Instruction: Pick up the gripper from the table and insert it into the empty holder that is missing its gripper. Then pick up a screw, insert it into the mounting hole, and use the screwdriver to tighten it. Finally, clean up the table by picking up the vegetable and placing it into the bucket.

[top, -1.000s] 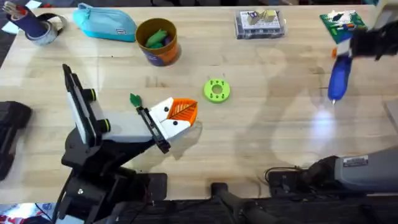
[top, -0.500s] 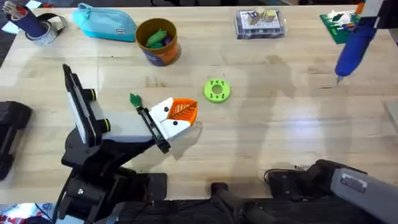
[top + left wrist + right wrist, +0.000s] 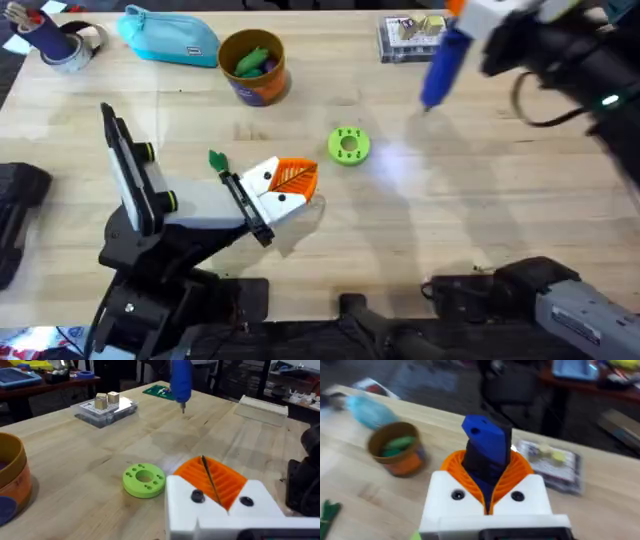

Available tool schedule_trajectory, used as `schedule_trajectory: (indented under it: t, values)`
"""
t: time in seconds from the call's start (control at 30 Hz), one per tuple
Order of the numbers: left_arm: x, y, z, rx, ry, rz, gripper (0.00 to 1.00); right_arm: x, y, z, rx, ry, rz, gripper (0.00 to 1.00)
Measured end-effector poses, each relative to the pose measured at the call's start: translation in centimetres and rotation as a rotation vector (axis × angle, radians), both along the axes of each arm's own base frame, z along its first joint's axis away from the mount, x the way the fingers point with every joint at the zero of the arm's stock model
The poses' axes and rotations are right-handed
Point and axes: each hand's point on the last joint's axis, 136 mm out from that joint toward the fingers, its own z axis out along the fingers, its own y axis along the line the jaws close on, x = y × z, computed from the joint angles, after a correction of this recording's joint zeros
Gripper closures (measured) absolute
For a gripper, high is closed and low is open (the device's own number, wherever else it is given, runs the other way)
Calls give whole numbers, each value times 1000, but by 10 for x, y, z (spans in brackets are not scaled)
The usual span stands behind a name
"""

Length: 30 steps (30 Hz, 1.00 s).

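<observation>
My right gripper (image 3: 458, 18) is shut on the blue screwdriver (image 3: 440, 62), which hangs tip down above the table's back middle; its blue body (image 3: 487, 452) stands between the orange pads. It also hangs in the left wrist view as the screwdriver (image 3: 180, 380). My left gripper (image 3: 292, 182) rests shut near the table's middle, with a green holed disc (image 3: 348, 145) just beyond it. The orange-brown bucket (image 3: 253, 68) stands at the back left with a green vegetable (image 3: 250, 58) inside. A small green piece (image 3: 216, 160) lies beside the left gripper. The loose gripper, holder and screw are out of view.
A turquoise zip pouch (image 3: 170, 36) lies left of the bucket, and a tape roll (image 3: 72, 46) sits in the far left corner. A clear plastic box (image 3: 408, 38) sits at the back behind the screwdriver. A green board (image 3: 160, 391) lies farther back.
The right arm has carried the screwdriver from the table's right edge toward the back and then left, nearer the middle. The left arm has not moved.
</observation>
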Motion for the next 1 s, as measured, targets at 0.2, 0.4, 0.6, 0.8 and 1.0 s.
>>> schedule_trajectory:
  t: [0.2, 0.4, 0.6, 0.8, 1.0]
  values:
    - [0, 0, 0, 0, 0, 0, 985, -21, 62, 2, 57, -86, 172, 978]
    - [0, 0, 0, 0, 0, 0, 985, -53, 117, 17, 107, -168, 338, 978]
    - [0, 0, 0, 0, 0, 0, 985, -98, 163, 51, 193, -280, 515, 978]
    - [0, 0, 0, 0, 0, 0, 985, -122, 179, 75, 258, -361, 592, 978]
    - [0, 0, 0, 0, 0, 0, 985, -137, 192, 87, 306, -414, 645, 978]
